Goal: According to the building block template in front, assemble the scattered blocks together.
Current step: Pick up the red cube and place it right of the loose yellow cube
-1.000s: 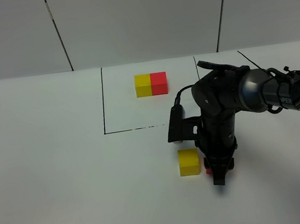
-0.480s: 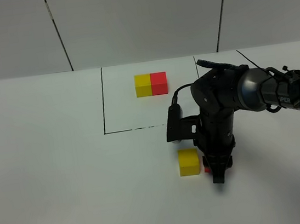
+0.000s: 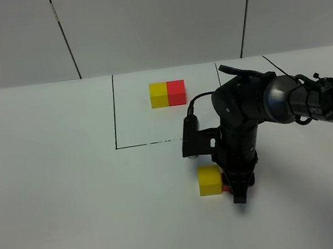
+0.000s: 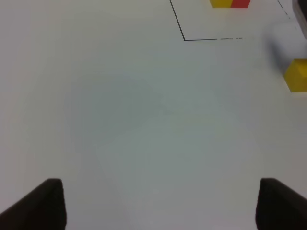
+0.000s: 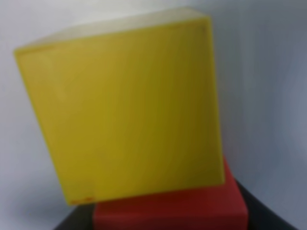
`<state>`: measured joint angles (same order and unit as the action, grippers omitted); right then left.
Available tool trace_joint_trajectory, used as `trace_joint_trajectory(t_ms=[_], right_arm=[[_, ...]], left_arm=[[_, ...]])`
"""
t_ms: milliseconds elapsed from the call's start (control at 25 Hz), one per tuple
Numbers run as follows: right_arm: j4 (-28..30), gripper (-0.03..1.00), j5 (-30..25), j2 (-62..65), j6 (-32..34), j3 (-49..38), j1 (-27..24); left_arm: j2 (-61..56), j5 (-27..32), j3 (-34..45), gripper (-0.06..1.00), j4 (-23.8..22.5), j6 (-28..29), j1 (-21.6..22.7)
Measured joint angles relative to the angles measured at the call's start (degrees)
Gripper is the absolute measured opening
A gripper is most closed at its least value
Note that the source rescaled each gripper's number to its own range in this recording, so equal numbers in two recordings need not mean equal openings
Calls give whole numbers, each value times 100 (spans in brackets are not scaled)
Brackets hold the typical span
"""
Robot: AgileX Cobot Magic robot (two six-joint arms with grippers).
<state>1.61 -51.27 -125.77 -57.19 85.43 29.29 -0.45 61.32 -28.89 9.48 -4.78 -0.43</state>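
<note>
Right claw [image 3: 239, 193] clamped on red cube [image 5: 170, 211], pressed against yellow cube [image 3: 209, 180]; left claw [image 4: 156, 203] spread wide over bare surface [image 4: 144, 120].

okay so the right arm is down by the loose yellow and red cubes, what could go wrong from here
1. The right gripper hides nearly all of the loose matte red cube from above, so alignment with the loose matte yellow cube is hard to judge; the faces may meet askew.
2. Pressing further could slide the yellow cube across the smooth white table rather than seat the pair.
3. The framed yellow-and-red template pair shows red on the right; a twist would spoil the match.
</note>
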Motion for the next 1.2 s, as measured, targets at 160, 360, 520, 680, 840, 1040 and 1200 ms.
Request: trace_joint_trajectory(t_ms=[160,360,520,680,840,1040,1200], right_arm=[[-12,0,0,0,-155,0,0],[-12,0,-41,0,-233,9,0],[-51,0,-46,0,-233,15,0],[-161,0,-46,0,-233,20,0],[-161,0,-46,0,-233,20,0],[-161,0,-36,0,-256,20,7],[-54,0,-36,0,-390,20,24]], left_arm=[[0,0,0,91,0,0,0],[0,0,0,91,0,0,0],[0,0,0,91,0,0,0],[0,0,0,91,0,-5,0],[0,0,0,91,0,-5,0],[0,0,0,91,0,-5,0],[0,0,0,91,0,-5,0]])
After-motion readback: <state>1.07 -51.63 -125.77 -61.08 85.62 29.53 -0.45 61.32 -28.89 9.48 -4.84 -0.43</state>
